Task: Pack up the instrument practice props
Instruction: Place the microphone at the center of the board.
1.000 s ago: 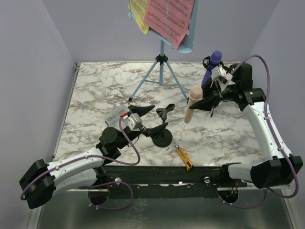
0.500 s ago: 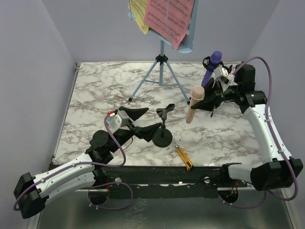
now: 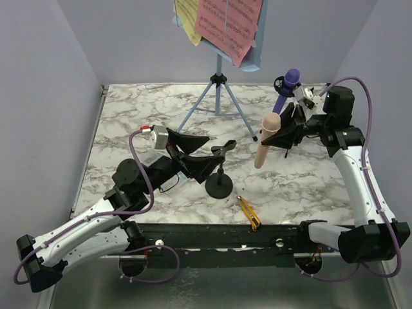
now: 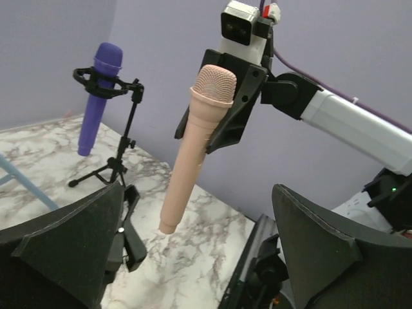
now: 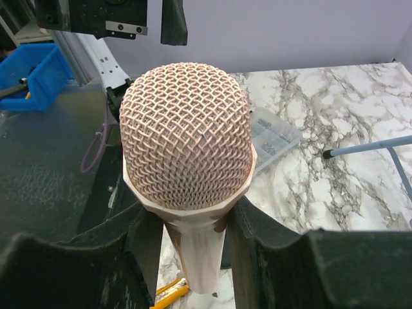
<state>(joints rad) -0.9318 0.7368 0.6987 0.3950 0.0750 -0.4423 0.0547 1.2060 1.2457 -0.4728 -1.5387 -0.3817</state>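
Note:
My right gripper [image 3: 281, 133] [image 5: 193, 248] is shut on the beige microphone [image 3: 265, 143] [image 5: 185, 135], holding it tilted above the table's right middle; the left wrist view shows the beige microphone [image 4: 188, 154] hanging in the air. The purple microphone [image 3: 288, 85] [image 4: 96, 96] sits in a black mic mount [image 3: 279, 82] [image 4: 119, 145] at the back right. My left gripper [image 3: 209, 153] [image 4: 199, 257] is open, beside the clip [image 4: 129, 225] of the second mic mount [image 3: 219, 185]. The light-blue music rack [image 3: 217, 84] stands at the back with pink pages [image 3: 228, 22] and yellow pages [image 3: 187, 19].
A yellow-and-black utility knife [image 3: 248, 213] [image 5: 168, 293] lies near the front edge. The clear plastic box of small parts [image 5: 273, 135] lies on the marble table [image 3: 129, 116] by my left arm. Purple walls close in the sides and back.
My left arm has risen, bringing its open gripper up to the second mount's clip. My right gripper has shifted the beige microphone slightly right.

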